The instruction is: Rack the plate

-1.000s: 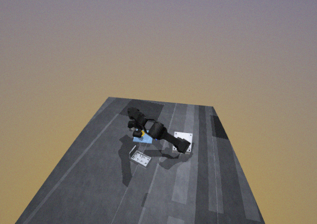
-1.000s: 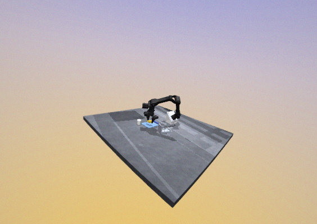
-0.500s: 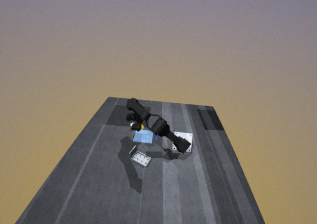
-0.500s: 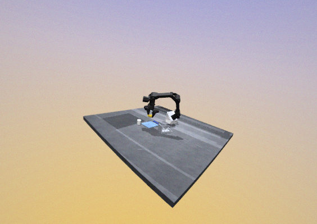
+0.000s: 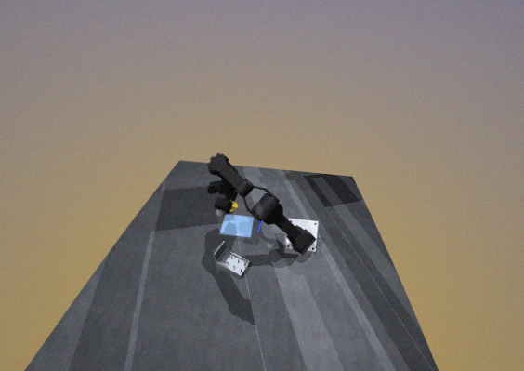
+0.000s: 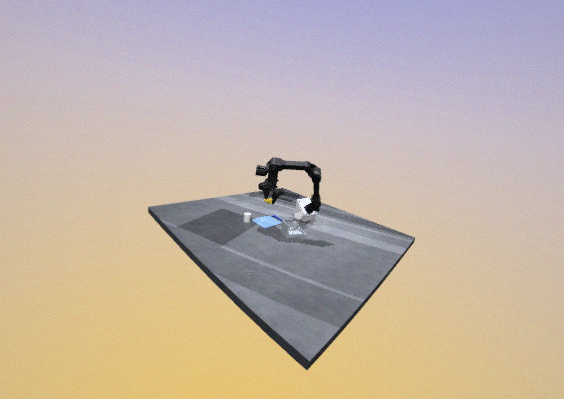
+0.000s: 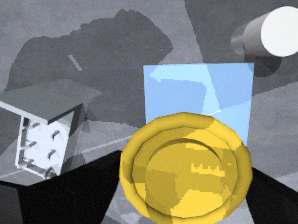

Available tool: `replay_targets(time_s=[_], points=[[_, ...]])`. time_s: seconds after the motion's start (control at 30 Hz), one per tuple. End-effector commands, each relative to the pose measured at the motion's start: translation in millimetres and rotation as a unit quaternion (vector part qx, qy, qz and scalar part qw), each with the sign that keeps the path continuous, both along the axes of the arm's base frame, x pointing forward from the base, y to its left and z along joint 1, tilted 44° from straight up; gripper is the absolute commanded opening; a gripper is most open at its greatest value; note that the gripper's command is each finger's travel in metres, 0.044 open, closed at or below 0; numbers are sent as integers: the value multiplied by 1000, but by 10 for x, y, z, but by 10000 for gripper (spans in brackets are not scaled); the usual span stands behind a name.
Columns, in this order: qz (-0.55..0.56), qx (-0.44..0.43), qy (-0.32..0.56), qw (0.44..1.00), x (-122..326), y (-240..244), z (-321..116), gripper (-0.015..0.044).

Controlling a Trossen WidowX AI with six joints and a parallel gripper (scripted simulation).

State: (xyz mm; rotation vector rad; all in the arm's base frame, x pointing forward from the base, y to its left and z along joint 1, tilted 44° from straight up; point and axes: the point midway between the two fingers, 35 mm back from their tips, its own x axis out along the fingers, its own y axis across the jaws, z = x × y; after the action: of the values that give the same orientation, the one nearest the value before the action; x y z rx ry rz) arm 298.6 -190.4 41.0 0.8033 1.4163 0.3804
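My gripper (image 5: 230,205) (image 6: 270,200) (image 7: 183,166) is shut on the yellow plate (image 5: 234,206) (image 6: 268,201) (image 7: 182,175), with one dark finger at each side of its rim. The plate is round with a raised rim, and is held up in the air; its face fills the lower middle of the wrist view. The small grey-white dish rack (image 5: 233,262) (image 6: 295,232) (image 7: 44,145) stands on the table, with short pegs inside and a raised panel at one end. It lies to the left of the plate in the wrist view. The rack is small in the top and exterior views.
A flat light-blue square (image 5: 237,226) (image 6: 266,221) (image 7: 175,95) lies below the plate. A white cylinder (image 6: 247,217) (image 7: 284,31) stands beside it, and a thin blue bar (image 5: 260,227) (image 6: 277,218) lies at its other side. The arm's base is by a white mounting plate (image 5: 310,228) (image 6: 302,205).
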Motion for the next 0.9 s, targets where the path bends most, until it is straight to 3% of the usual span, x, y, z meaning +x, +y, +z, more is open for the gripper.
replay_targets(time_s=[0.0, 0.43, 0.87], points=[[-40, 1, 33, 999, -22, 98, 201, 0], [-207, 28, 168, 963, -195, 517, 713, 0], [-364, 63, 291, 883, -463, 969, 1087, 0]])
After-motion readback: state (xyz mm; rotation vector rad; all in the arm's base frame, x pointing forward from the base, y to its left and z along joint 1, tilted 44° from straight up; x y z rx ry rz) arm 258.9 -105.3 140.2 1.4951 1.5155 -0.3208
